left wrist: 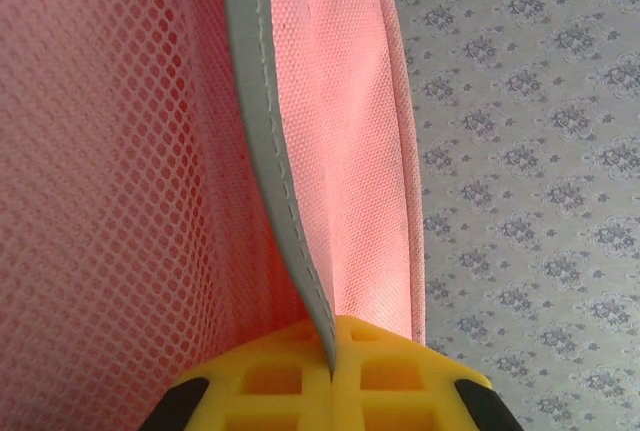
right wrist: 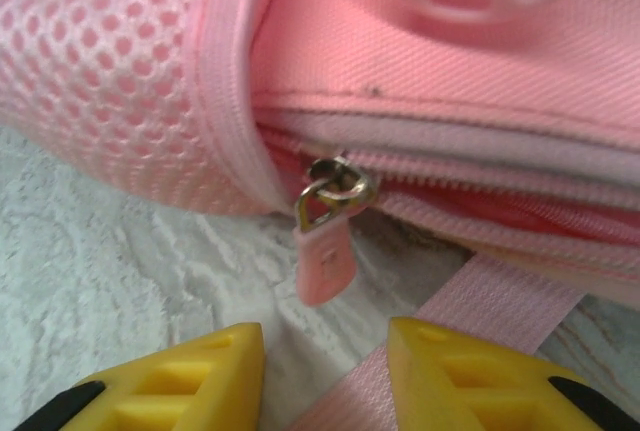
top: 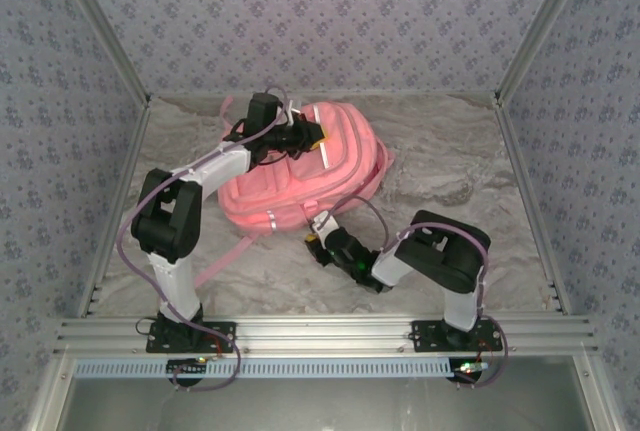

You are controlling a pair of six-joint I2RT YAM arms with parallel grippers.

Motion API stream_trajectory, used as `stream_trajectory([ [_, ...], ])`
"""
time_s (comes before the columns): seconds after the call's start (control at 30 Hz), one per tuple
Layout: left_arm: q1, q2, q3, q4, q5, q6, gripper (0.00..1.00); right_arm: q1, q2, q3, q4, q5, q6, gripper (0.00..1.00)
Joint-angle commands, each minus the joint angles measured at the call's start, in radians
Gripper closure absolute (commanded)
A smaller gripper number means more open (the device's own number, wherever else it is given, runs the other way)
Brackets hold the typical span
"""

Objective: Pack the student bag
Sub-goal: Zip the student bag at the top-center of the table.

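Note:
The pink student bag [top: 300, 176] lies in the middle of the table. My left gripper [top: 310, 136] sits on its far upper side, shut on a pale grey reflective stripe [left wrist: 270, 171] of the bag between its yellow fingers [left wrist: 390, 376]. My right gripper [top: 318, 236] is at the bag's near edge, open, its yellow fingertips [right wrist: 195, 371] apart just short of a pink zip pull [right wrist: 325, 256] on a metal slider [right wrist: 335, 191]. Nothing is between them. The zip [right wrist: 480, 201] to the right of the slider gapes partly. A pink strap [right wrist: 470, 321] runs under the right fingertip.
The bag rests on a grey marbled tabletop [top: 450, 171] enclosed by patterned walls [top: 320, 21] with aluminium frame posts [top: 100, 21]. A thin pink strap [top: 225, 256] trails toward the left arm's base. An aluminium rail [top: 320, 336] runs along the near edge.

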Motion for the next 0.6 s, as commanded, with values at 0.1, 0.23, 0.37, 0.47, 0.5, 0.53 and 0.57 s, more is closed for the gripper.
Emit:
stream_trajectory([
  [0.1, 0.005, 0.022, -0.011, 0.02, -0.005, -0.01, 1.0, 0.0, 0.055, -0.005, 0.135, 0.094, -0.052, 0.6],
  [0.23, 0.004, 0.024, -0.016, 0.029, -0.003, -0.016, 1.0, -0.001, 0.075, -0.011, 0.186, 0.099, -0.06, 0.59],
  [0.37, 0.001, 0.028, -0.019, 0.032, -0.004, -0.017, 1.0, 0.001, 0.088, -0.006, 0.209, 0.109, -0.063, 0.59],
  [0.47, 0.0, 0.029, -0.023, 0.035, -0.002, -0.019, 1.0, 0.0, 0.094, -0.001, 0.215, 0.117, -0.062, 0.59],
  [0.5, -0.002, 0.029, -0.023, 0.037, -0.003, -0.019, 1.0, -0.001, 0.096, 0.002, 0.213, 0.123, -0.059, 0.6],
  [0.53, -0.002, 0.029, -0.025, 0.037, -0.004, -0.019, 1.0, -0.002, 0.099, 0.003, 0.213, 0.129, -0.053, 0.61],
  [0.57, -0.002, 0.029, -0.027, 0.038, -0.004, -0.018, 1.0, -0.006, 0.099, 0.003, 0.216, 0.127, -0.047, 0.62],
])
